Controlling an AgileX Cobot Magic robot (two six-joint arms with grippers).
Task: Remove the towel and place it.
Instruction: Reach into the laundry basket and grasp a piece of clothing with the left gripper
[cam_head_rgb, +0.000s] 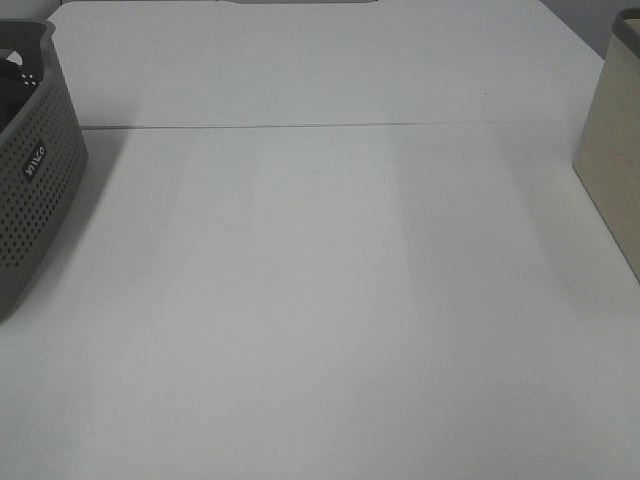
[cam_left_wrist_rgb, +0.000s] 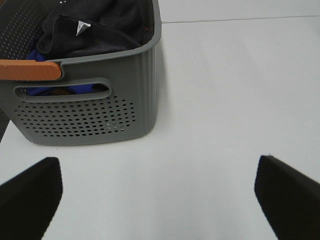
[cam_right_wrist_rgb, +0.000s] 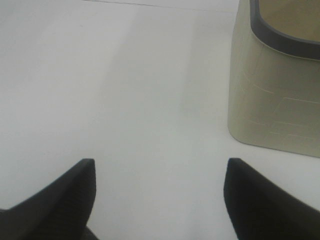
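Presently, dark charcoal terry-cloth towel (cam_left_wrist_rgb: 100, 25) lay inside grey perforated plastic basket (cam_left_wrist_rgb: 85, 117) on white worktop (cam_left_wrist_rgb: 225, 100); left end effector (cam_left_wrist_rgb: 159, 197) and right end effector (cam_right_wrist_rgb: 159, 200) stood spread.

My high camera looks down at a slant toward the far edge of the white worktop (cam_head_rgb: 330, 300), set back enough to catch the grey basket (cam_head_rgb: 35, 190) at the left edge and the beige bin (cam_head_rgb: 615, 170) at the right edge, both cut by the frame. My left wrist camera sits low and close behind my left pincer (cam_left_wrist_rgb: 157, 172), facing the basket's perforated wall and open top. My right wrist camera, equally low behind my right pincer (cam_right_wrist_rgb: 160, 165), faces the bin's side. Each wrist view shares its container and the worktop's seam (cam_head_rgb: 300, 126) with the high view.
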